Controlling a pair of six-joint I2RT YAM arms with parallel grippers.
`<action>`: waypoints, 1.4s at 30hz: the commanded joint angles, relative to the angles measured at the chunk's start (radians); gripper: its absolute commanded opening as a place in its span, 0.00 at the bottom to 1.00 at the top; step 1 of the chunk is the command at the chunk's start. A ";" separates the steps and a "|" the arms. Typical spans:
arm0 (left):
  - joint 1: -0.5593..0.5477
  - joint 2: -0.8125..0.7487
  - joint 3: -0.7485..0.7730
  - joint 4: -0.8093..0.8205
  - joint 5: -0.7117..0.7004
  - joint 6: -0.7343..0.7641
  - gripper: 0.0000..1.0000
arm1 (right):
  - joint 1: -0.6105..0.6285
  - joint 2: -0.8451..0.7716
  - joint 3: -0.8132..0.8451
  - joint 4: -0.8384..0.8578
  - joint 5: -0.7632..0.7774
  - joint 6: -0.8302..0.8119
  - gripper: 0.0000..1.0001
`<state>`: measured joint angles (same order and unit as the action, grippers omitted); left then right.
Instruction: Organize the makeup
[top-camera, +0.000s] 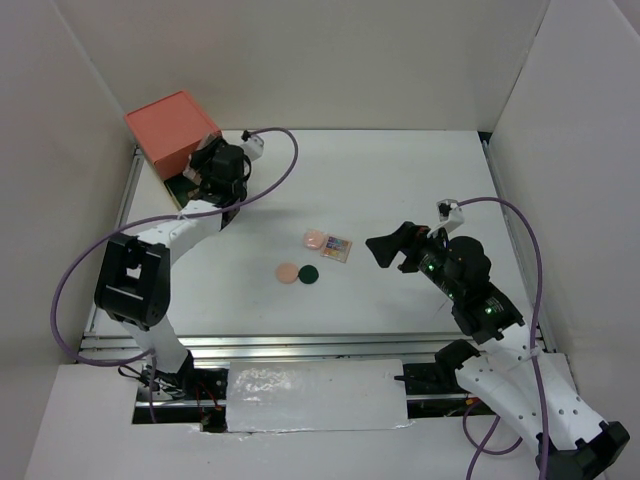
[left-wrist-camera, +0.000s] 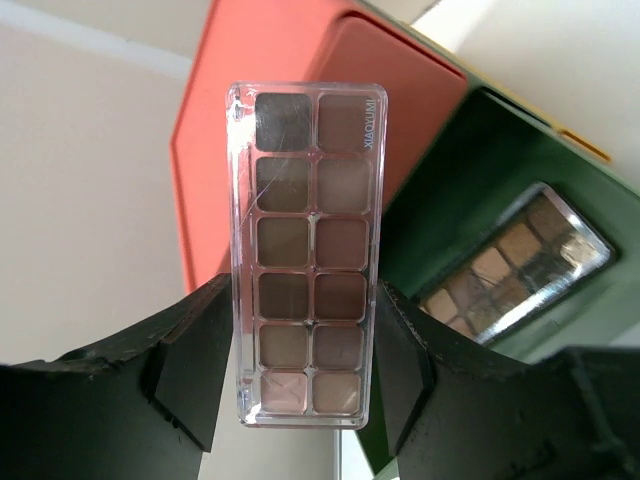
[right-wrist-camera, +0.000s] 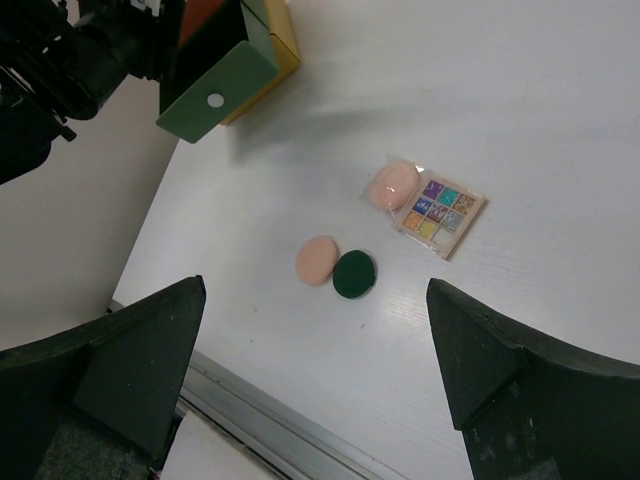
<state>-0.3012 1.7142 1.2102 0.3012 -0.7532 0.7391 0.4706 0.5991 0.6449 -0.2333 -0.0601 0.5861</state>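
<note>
The fingers of the left gripper are clamping one brown eyeshadow palette by its long edges, one finger on each side. The palette's long axis is running straight out from the wrist, and its far end is pointing toward the drawer chest. A second brown palette is lying in the open green drawer, and its long axis is running slantwise across the wrist frame.

That is making two brown palettes, both showing clearly only in the left wrist view. From above, the left gripper itself is partly hiding them as it hangs against the chest's front at the table's far left corner.

The fingers of the right gripper are standing wide apart, holding nothing, above the middle of the table.

Below them one square multicolour palette is lying flat, with a pink disc touching its edge. A peach disc and a dark-green disc are sitting side by side, touching, nearer the front edge. That is making three discs.

The right wrist view is showing the square palette's individual coloured pans, and the top view is blurring them.
</note>
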 joint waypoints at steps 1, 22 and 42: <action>0.001 -0.021 -0.026 0.078 0.054 0.031 0.00 | -0.004 0.004 0.002 0.038 0.002 -0.005 1.00; 0.011 -0.060 -0.064 0.219 -0.024 0.028 0.99 | -0.004 0.016 0.002 0.038 0.031 -0.006 1.00; -0.156 -0.418 0.093 -0.860 0.172 -1.553 0.99 | 0.155 1.108 0.582 -0.276 0.442 0.227 1.00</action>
<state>-0.4442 1.3560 1.4300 -0.4358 -0.7109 -0.5064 0.5907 1.5986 1.1194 -0.4164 0.2550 0.7391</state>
